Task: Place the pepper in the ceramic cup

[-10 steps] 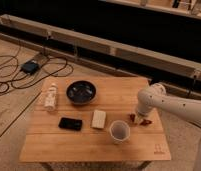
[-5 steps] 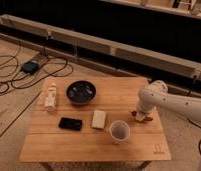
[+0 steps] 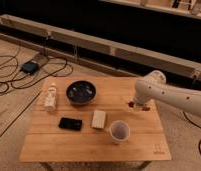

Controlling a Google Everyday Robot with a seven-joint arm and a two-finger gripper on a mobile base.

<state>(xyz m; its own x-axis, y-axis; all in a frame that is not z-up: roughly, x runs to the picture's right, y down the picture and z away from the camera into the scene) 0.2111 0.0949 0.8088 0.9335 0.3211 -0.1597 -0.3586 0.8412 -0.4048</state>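
Observation:
The ceramic cup (image 3: 119,131) is pale and round-rimmed and stands upright near the table's front, right of centre. My gripper (image 3: 137,106) hangs from the white arm that reaches in from the right. It is over the right part of the table, behind and to the right of the cup and apart from it. A small dark red bit, the pepper (image 3: 130,105), shows at the gripper's tip. The pepper is held above the table.
On the wooden table (image 3: 69,147) are a dark bowl (image 3: 81,92) at the back centre, a small bottle (image 3: 50,96) lying at the left, a black phone (image 3: 70,123) and a beige block (image 3: 99,119). Cables (image 3: 24,75) lie on the floor at left.
The gripper has moved a little away from the table's front edge and slightly left, with the red bit staying at its tip. The cup and other objects have not moved.

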